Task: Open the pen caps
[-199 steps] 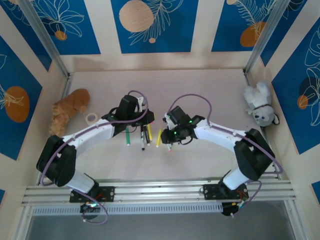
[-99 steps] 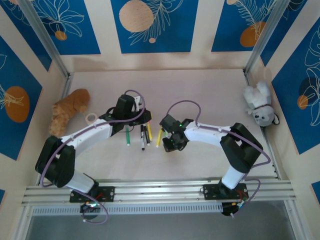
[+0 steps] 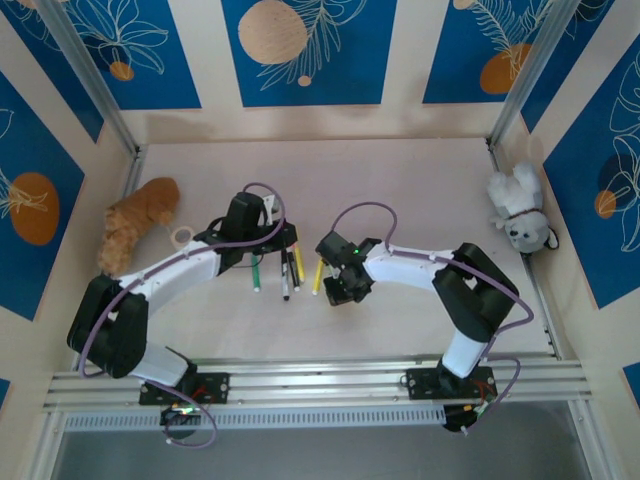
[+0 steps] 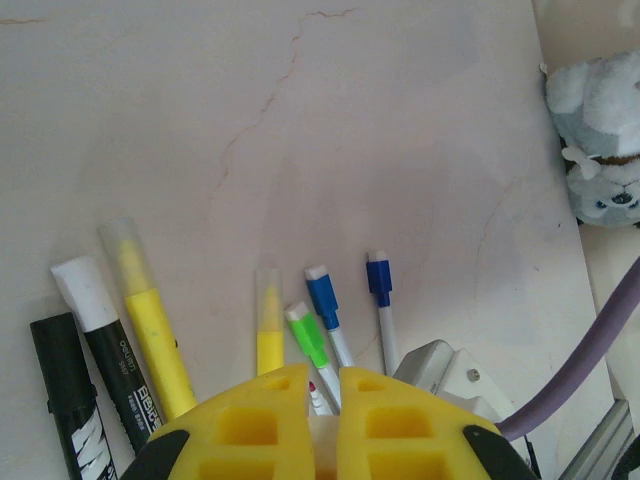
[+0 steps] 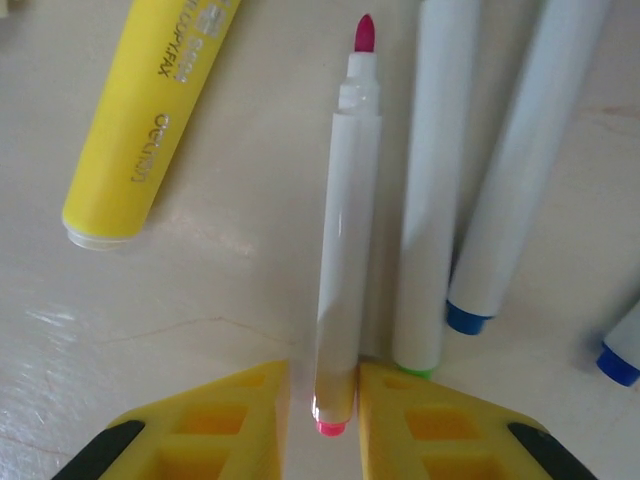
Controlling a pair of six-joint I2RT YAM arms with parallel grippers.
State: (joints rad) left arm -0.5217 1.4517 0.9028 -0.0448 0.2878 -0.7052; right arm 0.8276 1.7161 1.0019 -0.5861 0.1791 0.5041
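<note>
Left tool (image 4: 323, 378) closed near two blue caps (image 4: 322, 290), one green cap (image 4: 307, 338); right tool (image 5: 325, 388) narrow around one pink pen (image 5: 346, 250), grip unclear.

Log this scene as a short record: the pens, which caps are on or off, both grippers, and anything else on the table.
pens: clustered on the table, between the two arms
uncapped: pink-tipped pen, lying flat
capped: green cap, blue cap, second blue cap
left gripper: shut, over the pens
right gripper: jaws either side of the pink-tipped pen's rear end; grip unclear
other: brown plush toy at left, white plush toy at right
</note>
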